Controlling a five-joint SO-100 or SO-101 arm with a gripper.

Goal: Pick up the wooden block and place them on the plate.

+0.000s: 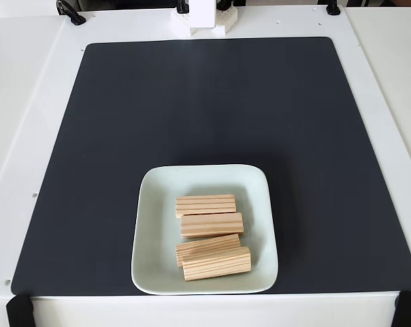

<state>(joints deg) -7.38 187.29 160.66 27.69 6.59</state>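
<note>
From my remote station the fixed view gives me the dark mat (pixel 192 122) on the white table (pixel 28 102); the plate (pixel 151 204) sits near the bottom edge of the mat; on it lie four wooden blocks, all inside the rim: the top block (pixel 205 205), a second block (pixel 211 225) just below it, a third block (pixel 207 246) below that, and the bottom block (pixel 217 263) touching the third and lying slightly askew. At the top edge I see the arm's white base (pixel 204 19); of the pincer I can say nothing, so whether it is wide, narrow or holding anything I cannot tell, and I cannot place the blocks relative to it beyond noting they lie well away from the base. I judge the placing done; no block is on the mat; the next move calls for little more than confirming the arm is parked.
</note>
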